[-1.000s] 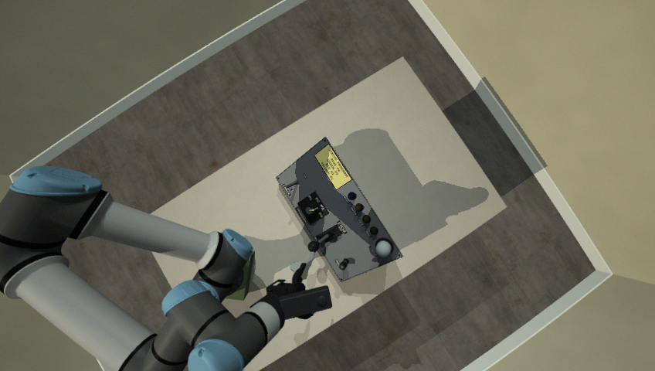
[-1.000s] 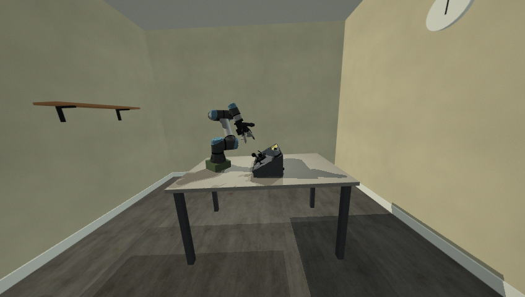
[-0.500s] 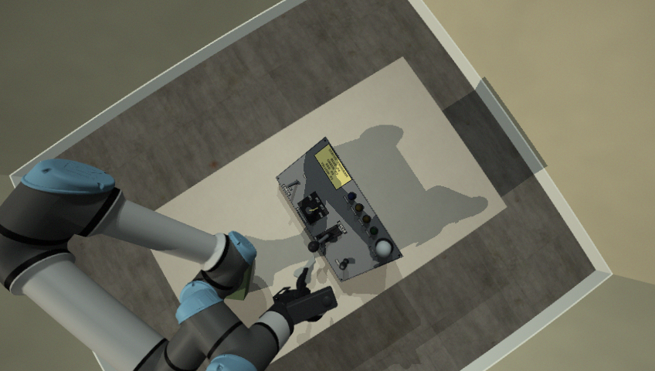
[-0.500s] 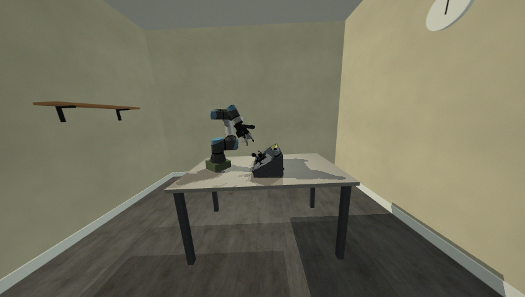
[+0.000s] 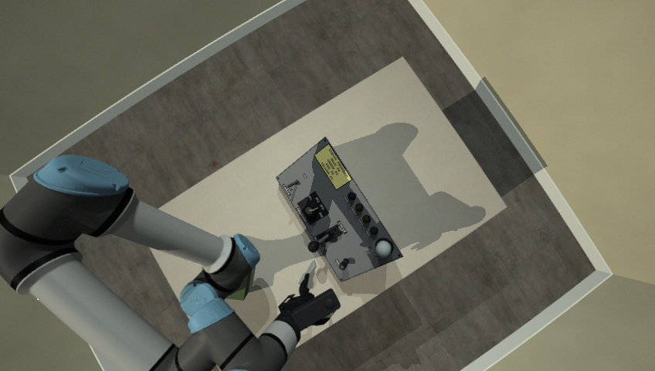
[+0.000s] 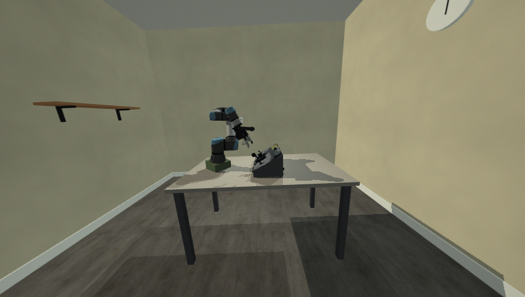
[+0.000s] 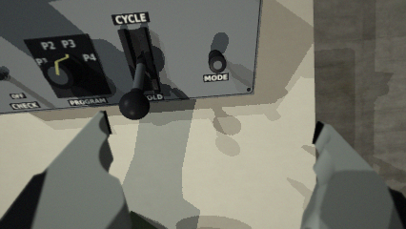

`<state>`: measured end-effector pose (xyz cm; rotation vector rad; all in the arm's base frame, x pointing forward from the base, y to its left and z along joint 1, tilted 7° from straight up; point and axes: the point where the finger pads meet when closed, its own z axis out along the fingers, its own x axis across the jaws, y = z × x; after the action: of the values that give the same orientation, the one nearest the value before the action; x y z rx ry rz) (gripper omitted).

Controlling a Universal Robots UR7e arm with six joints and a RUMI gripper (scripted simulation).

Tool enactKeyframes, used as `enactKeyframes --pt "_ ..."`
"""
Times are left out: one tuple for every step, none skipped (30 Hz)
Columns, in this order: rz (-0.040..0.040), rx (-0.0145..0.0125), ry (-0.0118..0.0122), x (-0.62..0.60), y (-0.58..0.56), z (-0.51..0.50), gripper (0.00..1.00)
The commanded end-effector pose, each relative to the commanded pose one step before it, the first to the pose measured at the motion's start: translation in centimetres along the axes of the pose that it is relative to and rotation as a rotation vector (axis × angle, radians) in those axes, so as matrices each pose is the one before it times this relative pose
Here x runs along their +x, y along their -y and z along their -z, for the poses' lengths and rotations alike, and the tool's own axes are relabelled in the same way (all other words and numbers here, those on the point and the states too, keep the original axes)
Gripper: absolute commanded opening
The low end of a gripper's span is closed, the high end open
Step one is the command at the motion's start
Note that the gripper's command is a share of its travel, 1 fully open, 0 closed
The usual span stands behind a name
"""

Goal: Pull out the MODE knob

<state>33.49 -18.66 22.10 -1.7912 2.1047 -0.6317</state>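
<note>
The grey console (image 5: 339,209) stands on the table and also shows in the side view (image 6: 268,164). The MODE knob (image 7: 216,61) is a small dark knob with a pale tip near the panel's lower right corner; it also shows in the overhead view (image 5: 344,263). My gripper (image 7: 212,117) is open and empty, fingers spread wide, hovering above the table in front of the console's near edge, apart from the knob. In the overhead view the gripper (image 5: 307,278) is just off the console's corner.
The CYCLE lever (image 7: 135,88) with its black ball sticks out toward me, left of the MODE knob. The PROGRAM dial (image 7: 61,72) is further left. Coloured buttons (image 5: 363,212), a white ball knob (image 5: 383,248) and a yellow label (image 5: 331,166) lie further along the panel.
</note>
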Motion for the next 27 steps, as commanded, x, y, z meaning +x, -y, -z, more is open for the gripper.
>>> enactKeyframes --pt "0.08156 0.02679 0.03868 0.910 -0.185 -0.882 1.00" --pt "0.00000 0.00000 0.00000 0.000 0.000 0.000 1.00" --pt "0.00000 0.00000 0.00000 0.000 0.000 0.000 1.00" --pt "0.00821 0.00250 0.00165 0.136 -0.013 -0.038 1.00" --pt "0.00688 0.00211 0.00173 0.107 -0.027 -0.049 1.00" --pt "0.00585 0.00183 0.00141 0.091 -0.023 -0.039 1.00" --pt "0.00484 0.00154 0.00116 0.076 -0.020 -0.033 1.00" --pt "0.00388 0.00125 0.00094 0.060 -0.017 -0.027 1.00" --pt "0.00301 0.00098 0.00073 0.047 -0.014 -0.021 1.00" --pt "0.00223 0.00073 0.00053 0.035 -0.011 -0.015 1.00" --pt "0.00156 0.00052 0.00034 0.025 -0.006 -0.009 1.00" --pt "0.00100 0.00033 0.00017 0.017 -0.003 -0.004 1.00" --pt "0.00056 0.00019 0.00004 0.011 0.001 0.001 1.00" --pt "0.00026 0.00009 -0.00005 0.006 0.003 0.003 1.00" --pt "0.00009 0.00003 -0.00008 0.004 0.003 0.004 1.00" --pt "0.00004 0.00001 -0.00007 0.002 0.003 0.003 1.00" --pt "0.00002 0.00001 -0.00003 0.001 0.001 0.002 1.00" --pt "0.00000 0.00000 0.00000 0.000 0.000 0.000 1.00" --pt "0.00000 0.00000 0.00000 0.000 0.000 0.000 1.00" --pt "0.00000 0.00000 0.00000 0.000 0.000 0.000 1.00" --pt "0.00047 0.00016 -0.00075 -0.003 0.012 0.019 1.00" --pt "0.00032 0.00008 -0.00020 -0.005 0.007 0.006 0.44" --pt "0.00049 0.00009 -0.00004 -0.012 0.010 0.002 0.44" --pt "0.00038 -0.00001 -0.00002 -0.008 0.006 0.001 0.44" --pt "0.00026 -0.00009 -0.00001 -0.005 0.002 0.000 0.44" --pt "0.00017 -0.00008 0.00001 -0.003 0.000 -0.001 0.44" --pt "0.00010 -0.00007 -0.00001 -0.001 0.000 0.000 0.44"
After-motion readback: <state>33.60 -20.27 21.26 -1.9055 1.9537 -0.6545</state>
